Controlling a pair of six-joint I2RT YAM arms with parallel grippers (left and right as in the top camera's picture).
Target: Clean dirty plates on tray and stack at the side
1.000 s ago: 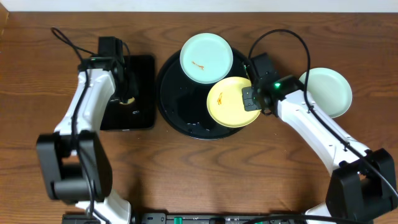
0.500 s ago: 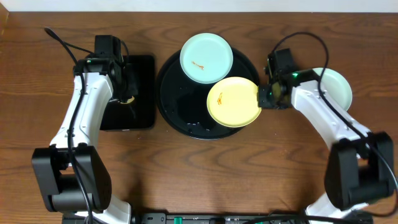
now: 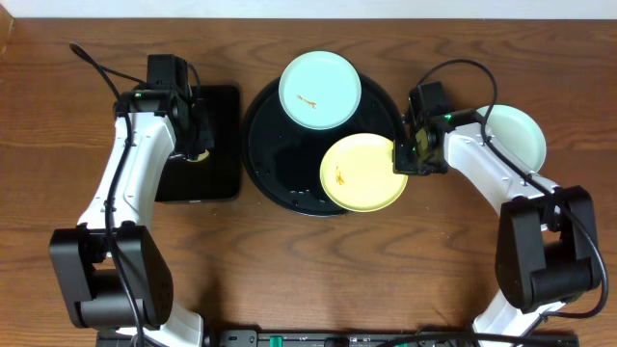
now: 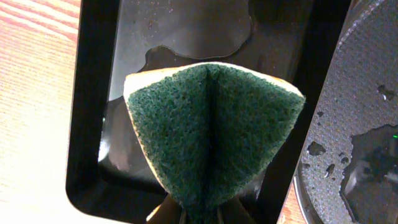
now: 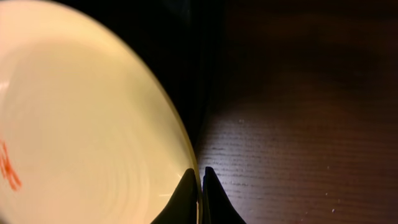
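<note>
Wood table (image 3: 289,280), dark grain. Right gripper (image 5: 200,178): jaws nipped together on rim of yellow plate (image 3: 362,173). Plate spreads left of jaws on tray (image 3: 275,183), its near edge overhanging the tray rim, its smear on the far side. Left gripper (image 3: 200,146) is clamped on folded sponge (image 4: 211,137) above small tray (image 3: 220,183), well left of plate. Right arm nearer. Likely next: hold plate steady, bring sponge across.

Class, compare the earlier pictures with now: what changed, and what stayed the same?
The right end effector backed off, returned and shut on the yellow plate, sliding it slightly toward the robot on the tray. The left end effector still holds the sponge; both blue plates unmoved.
</note>
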